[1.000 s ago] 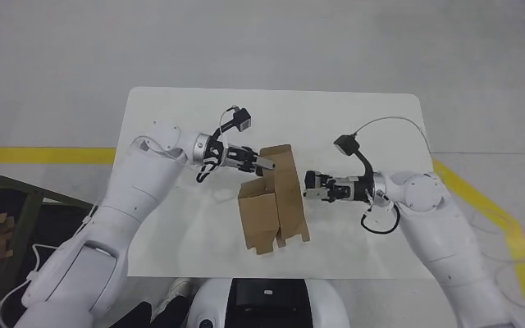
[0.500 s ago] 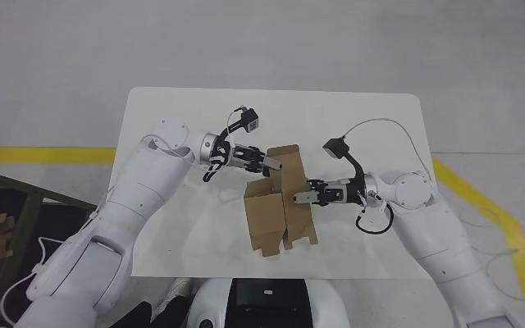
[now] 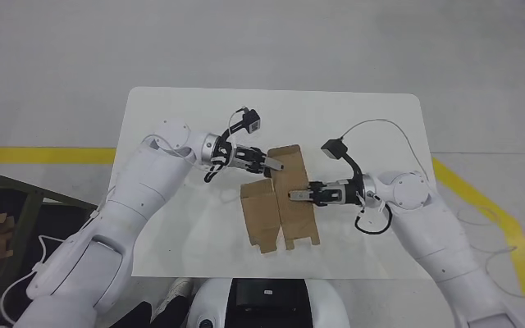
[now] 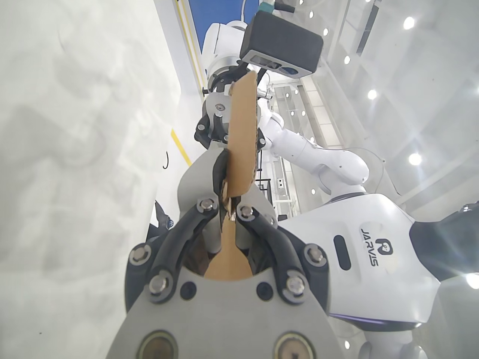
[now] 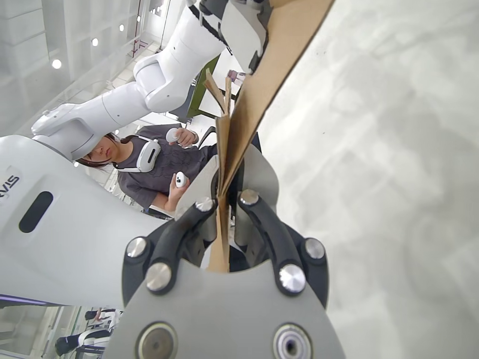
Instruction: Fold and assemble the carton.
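Carton (image 3: 277,207) is held partly folded over mid-table (image 3: 164,115), between both end effectors. Left end effector (image 4: 228,203) is clamped shut on the carton's far edge. Right end effector (image 5: 224,198) is pinched closed on a panel at the carton's right side.

Robotics lab hall: white table (image 3: 164,107) on grey floor (image 3: 246,41), yellow floor tape (image 3: 49,155), ceiling spotlights (image 4: 408,22).

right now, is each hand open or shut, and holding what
left hand: shut on the carton
right hand: shut on the carton as well
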You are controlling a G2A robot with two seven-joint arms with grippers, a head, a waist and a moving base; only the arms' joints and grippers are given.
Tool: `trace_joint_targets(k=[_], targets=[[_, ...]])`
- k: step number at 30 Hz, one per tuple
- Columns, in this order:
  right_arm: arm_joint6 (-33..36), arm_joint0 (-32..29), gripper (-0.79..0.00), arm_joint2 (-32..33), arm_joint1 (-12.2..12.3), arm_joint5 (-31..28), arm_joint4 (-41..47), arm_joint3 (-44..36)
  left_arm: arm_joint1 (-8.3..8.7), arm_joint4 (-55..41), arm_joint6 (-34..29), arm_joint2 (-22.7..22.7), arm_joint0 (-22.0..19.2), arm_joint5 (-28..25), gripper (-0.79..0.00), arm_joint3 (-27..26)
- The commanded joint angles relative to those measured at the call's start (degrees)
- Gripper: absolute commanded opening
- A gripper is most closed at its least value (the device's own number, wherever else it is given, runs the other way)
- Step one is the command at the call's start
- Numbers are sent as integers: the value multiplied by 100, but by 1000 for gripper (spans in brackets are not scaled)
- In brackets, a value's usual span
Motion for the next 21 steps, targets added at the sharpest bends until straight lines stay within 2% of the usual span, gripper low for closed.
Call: trace_joint_targets(k=[1, 7, 10, 16, 21], targets=[[8, 2, -785, 20, 7, 8, 119, 51, -1, -76, -14, -11, -5, 14, 0, 4], [37, -28, -785, 134, 46, 37, 387, 95, 40, -198, 99, -179, -57, -99, 0, 115], [-179, -69, -785, 261, 68, 310, 432, 206, 73, -179, 229, -283, -51, -229, 0, 215], [-1641, -350, -785, 619, 120, 966, -137, -78, 110, -244, 515, -512, 28, -510, 0, 516], [-2602, -760, -785, 905, 162, 1366, -477, -693, 123, -39, 808, -562, 106, -408, 0, 499]])
